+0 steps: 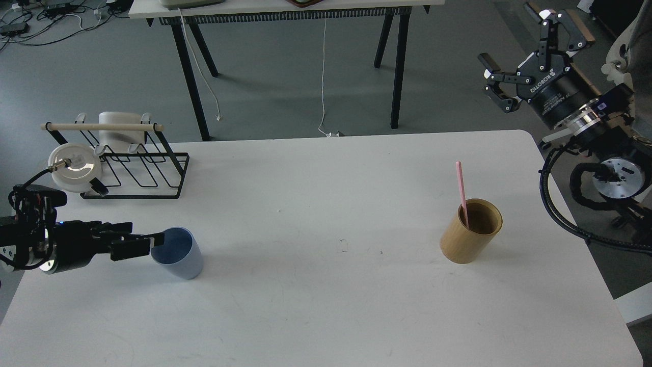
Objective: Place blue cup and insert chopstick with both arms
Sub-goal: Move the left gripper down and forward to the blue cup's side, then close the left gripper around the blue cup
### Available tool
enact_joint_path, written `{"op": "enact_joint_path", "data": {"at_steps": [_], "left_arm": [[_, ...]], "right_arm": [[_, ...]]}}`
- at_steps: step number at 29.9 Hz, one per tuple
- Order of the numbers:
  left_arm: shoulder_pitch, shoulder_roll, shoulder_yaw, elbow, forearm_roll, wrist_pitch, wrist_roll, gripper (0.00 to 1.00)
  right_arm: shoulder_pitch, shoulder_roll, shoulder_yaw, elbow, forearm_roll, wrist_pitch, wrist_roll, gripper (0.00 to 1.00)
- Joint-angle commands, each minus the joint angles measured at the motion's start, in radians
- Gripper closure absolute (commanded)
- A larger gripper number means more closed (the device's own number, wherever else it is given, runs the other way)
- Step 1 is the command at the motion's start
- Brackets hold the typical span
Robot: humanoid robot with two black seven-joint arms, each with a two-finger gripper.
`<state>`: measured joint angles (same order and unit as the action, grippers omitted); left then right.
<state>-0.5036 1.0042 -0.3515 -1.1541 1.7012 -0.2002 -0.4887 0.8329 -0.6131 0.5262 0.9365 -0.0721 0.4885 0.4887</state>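
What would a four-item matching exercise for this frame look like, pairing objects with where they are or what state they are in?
Things:
1. blue cup
2. pink chopstick
3. right gripper
4. black wire rack

Places or states:
A. raised off the table's right edge, fingers spread, holding nothing
B. far left of the table, a pale wooden rod across its top
C. near left of the table, upright, its rim at the left gripper's fingertips
D. standing inside the tan wooden holder

Pairs: 1-C, 2-D, 3-A, 4-B
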Motion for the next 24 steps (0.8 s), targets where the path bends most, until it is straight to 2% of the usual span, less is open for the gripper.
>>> {"op": "enact_joint_path", "data": {"at_steps": [1,10,14,17,22,24], "left_arm": [[0.004,-0.025,-0.001,0.010,-0.002,0.002,0.000,0.01],[0.005,-0.067,-0.001,0.057,-0.002,0.002,0.000,0.03],[0.013,-0.072,-0.001,0.060,0.000,0.002,0.000,0.16],[0.017,-0.072,-0.001,0.060,0.003,0.002,0.000,0.30],[0.019,-0.070,-0.001,0.080,0.002,0.002,0.000,0.34],[0.022,-0.068,0.000,0.080,0.003,0.002,0.000,0.41]], "right_arm": [[0.000,0.003,0.000,-0.001,0.000,0.000,0.000,0.01],[0.000,-0.002,0.003,-0.002,0.000,0.000,0.000,0.01],[0.000,-0.004,0.005,-0.002,0.000,0.000,0.000,0.01],[0.000,-0.004,0.003,-0.002,0.000,0.000,0.000,0.01],[-0.001,-0.004,0.005,-0.002,0.000,0.000,0.000,0.01],[0.000,-0.004,0.003,-0.002,0.000,0.000,0.000,0.01]]}}
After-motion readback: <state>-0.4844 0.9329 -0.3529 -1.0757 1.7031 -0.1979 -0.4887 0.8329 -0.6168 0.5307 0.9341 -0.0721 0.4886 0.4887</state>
